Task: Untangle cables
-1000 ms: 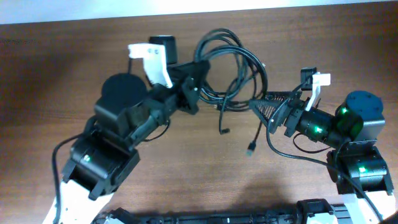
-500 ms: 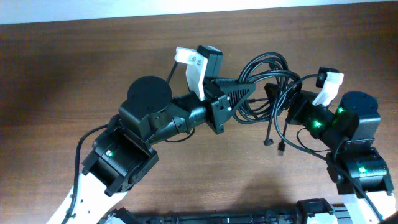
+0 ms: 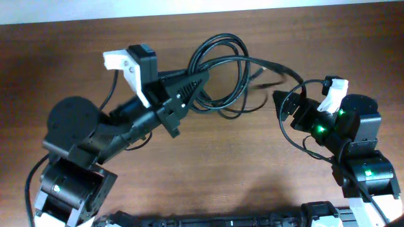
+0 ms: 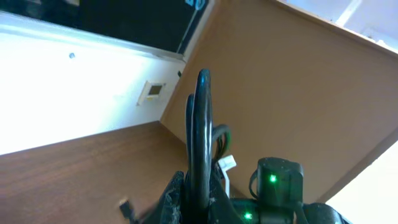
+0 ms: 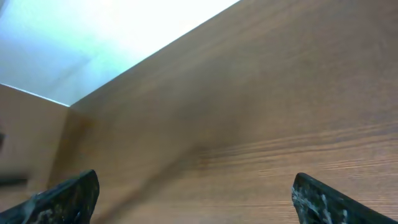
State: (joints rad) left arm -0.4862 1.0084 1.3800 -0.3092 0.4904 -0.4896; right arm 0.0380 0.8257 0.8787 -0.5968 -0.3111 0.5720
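The cables [image 3: 221,68] are thin black cords in a tangled loop at the table's far middle. One strand [image 3: 281,68] trails right, blurred, toward the right arm. My left gripper [image 3: 189,85] is shut on the bundle at its left side. In the left wrist view the cords [image 4: 200,118] rise straight up from between the fingers [image 4: 199,196], and a small plug [image 4: 125,205] shows low at the left. My right gripper [image 3: 284,106] is to the right of the loop, apart from it. In the right wrist view its fingers [image 5: 196,202] are wide open with only wood between them.
The brown wooden table [image 3: 208,176] has its far edge against a white strip [image 3: 189,7]. The right arm's own thicker black wire [image 3: 302,144] curls beside its wrist. A wooden side panel [image 4: 298,93] stands in the left wrist view.
My left arm has swung back to the left, dragging the cable loop with it. The hanging plug ends have moved up. My right gripper stays at the right, now clear of the bundle.
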